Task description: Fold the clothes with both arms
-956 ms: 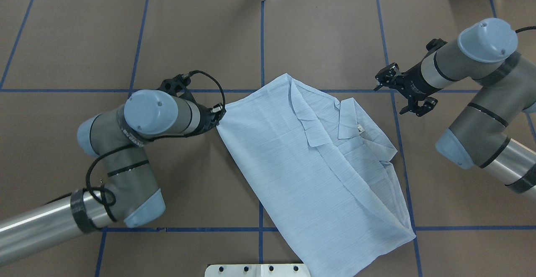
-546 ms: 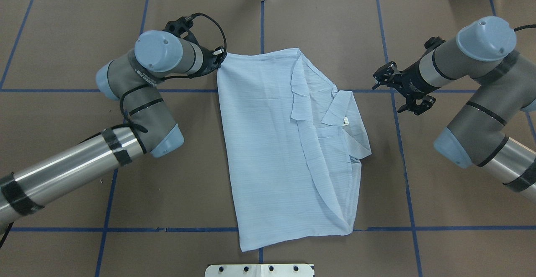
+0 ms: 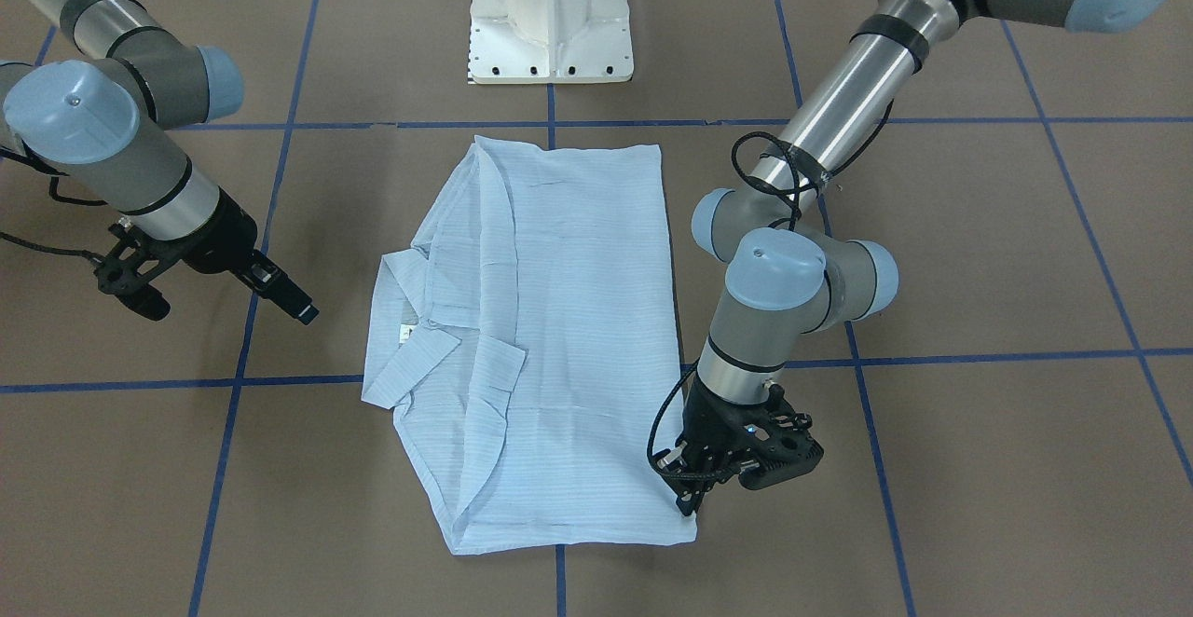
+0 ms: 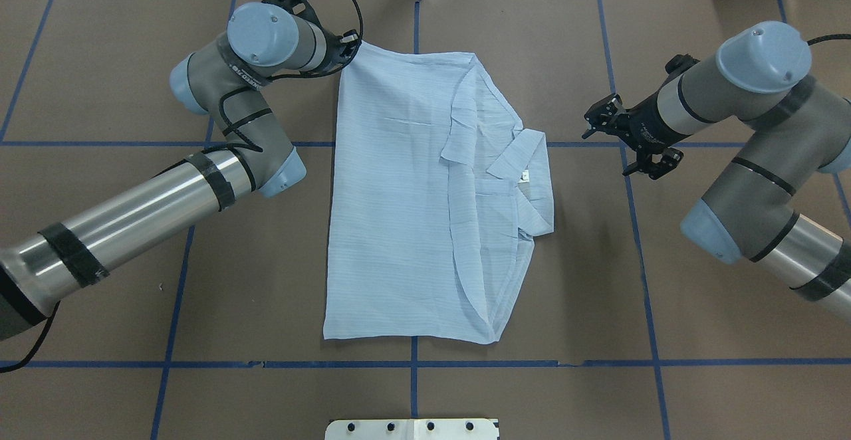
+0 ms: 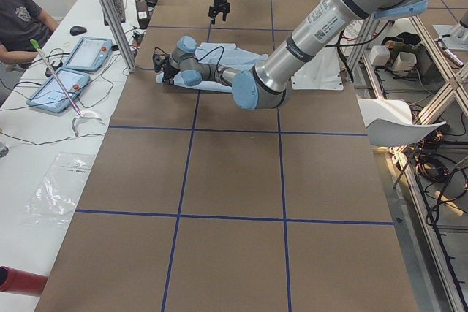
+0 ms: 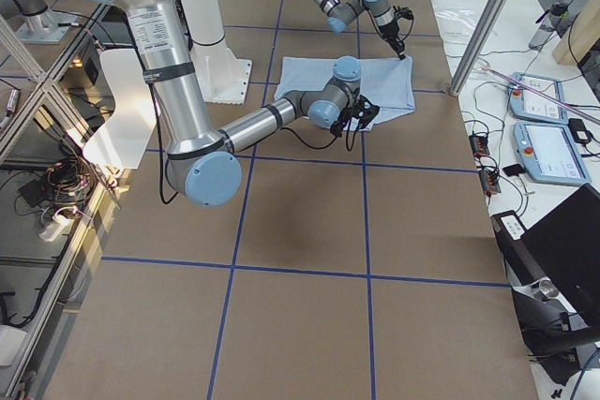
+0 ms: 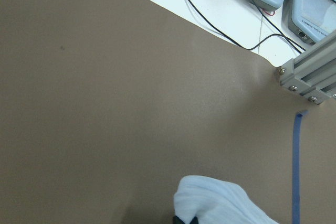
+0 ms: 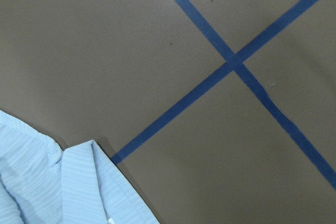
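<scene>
Nearby, a white pedestal base (image 3: pixel 550 20) stood at the table's robot side, while control tablets (image 5: pixel 91 52) and a seated person (image 5: pixel 18 20) occupied the white bench (image 5: pixel 44 151) beyond the far edge. The shirt (image 4: pixel 399 214) lay folded mid-table, its long axis running from base to far edge, collar (image 4: pixel 525 154) toward the right arm (image 4: pixel 764 94). The left gripper (image 4: pixel 349 44) was clamped on its far left corner. The right gripper (image 4: pixel 615 144) hovered beside the collar, jaws apart. Blue tape (image 4: pixel 199 363) gridded the brown paper surface (image 4: pixel 518 41).
</scene>
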Robot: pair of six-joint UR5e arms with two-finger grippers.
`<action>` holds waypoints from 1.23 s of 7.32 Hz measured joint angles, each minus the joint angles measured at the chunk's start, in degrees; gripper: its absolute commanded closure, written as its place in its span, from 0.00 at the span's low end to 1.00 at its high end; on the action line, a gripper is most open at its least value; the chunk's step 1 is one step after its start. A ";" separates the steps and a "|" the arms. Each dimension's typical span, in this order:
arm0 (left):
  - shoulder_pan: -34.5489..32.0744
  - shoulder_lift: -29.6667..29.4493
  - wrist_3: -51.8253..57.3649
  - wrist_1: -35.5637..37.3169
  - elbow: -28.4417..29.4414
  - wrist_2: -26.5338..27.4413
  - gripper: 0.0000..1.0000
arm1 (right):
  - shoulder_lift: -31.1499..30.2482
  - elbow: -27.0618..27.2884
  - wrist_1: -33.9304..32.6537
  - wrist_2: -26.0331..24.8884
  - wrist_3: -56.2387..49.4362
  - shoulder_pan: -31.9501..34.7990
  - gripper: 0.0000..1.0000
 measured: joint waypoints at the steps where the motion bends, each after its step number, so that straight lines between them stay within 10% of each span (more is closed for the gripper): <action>1: -0.30 0.58 0.17 -0.17 -1.65 -1.10 0.39 | 1.06 0.01 -0.16 -1.85 0.01 -1.55 0.00; 6: -1.04 24.60 5.09 8.17 -37.89 -9.80 0.39 | 6.91 2.20 -2.51 -11.10 -2.37 -14.16 0.00; 9: -1.71 30.71 10.55 11.02 -44.79 -10.06 0.39 | 9.09 7.42 -12.87 -18.58 -15.12 -22.46 0.00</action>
